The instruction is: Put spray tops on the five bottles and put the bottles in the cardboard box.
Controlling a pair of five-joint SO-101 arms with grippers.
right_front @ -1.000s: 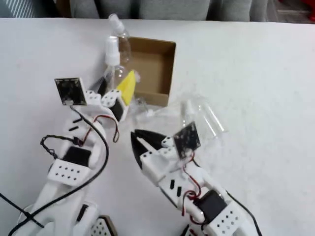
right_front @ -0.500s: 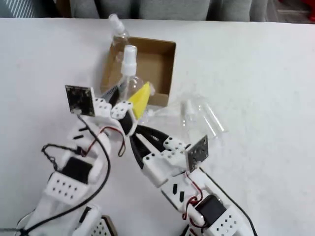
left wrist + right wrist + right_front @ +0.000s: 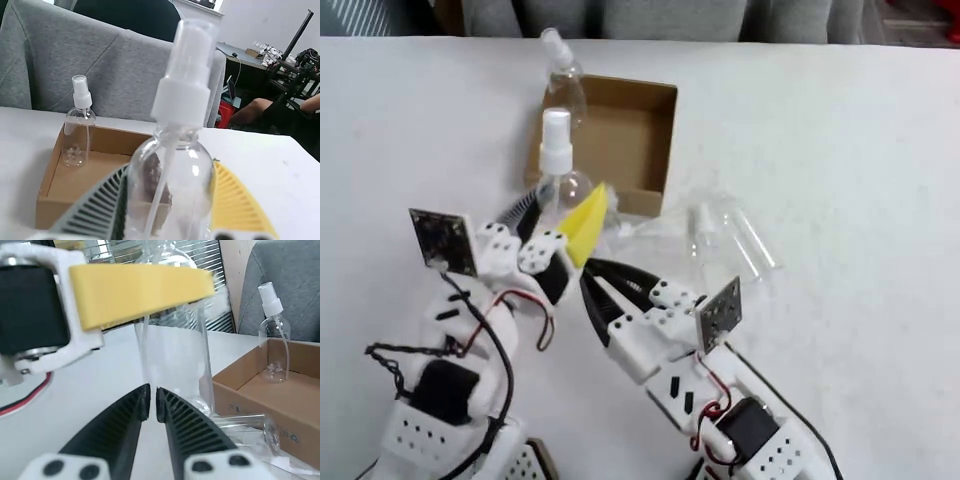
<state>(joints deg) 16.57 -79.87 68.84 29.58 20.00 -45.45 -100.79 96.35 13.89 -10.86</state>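
Note:
My left gripper (image 3: 560, 222), with one yellow and one grey finger, is shut on an upright clear bottle (image 3: 563, 188) with a white spray top (image 3: 556, 142), just in front of the cardboard box (image 3: 642, 100). In the left wrist view that bottle (image 3: 170, 180) stands between the fingers of the left gripper (image 3: 167, 212). A second capped bottle (image 3: 563, 75) stands in the box's far left corner. My right gripper (image 3: 590, 277) has black fingers, shut and empty, right below the left one; in its own view the right gripper (image 3: 152, 390) points at the held bottle (image 3: 172, 355).
Loose clear bottles and spray tops (image 3: 730, 235) lie on the white table right of the box. One clear piece (image 3: 245, 420) lies against the box's near wall (image 3: 260, 407). A grey chair (image 3: 100, 65) stands behind the table's far edge.
The left arm carried the bottle right, then back left and nearer to me. The right wrist rolled and settled under the left gripper.

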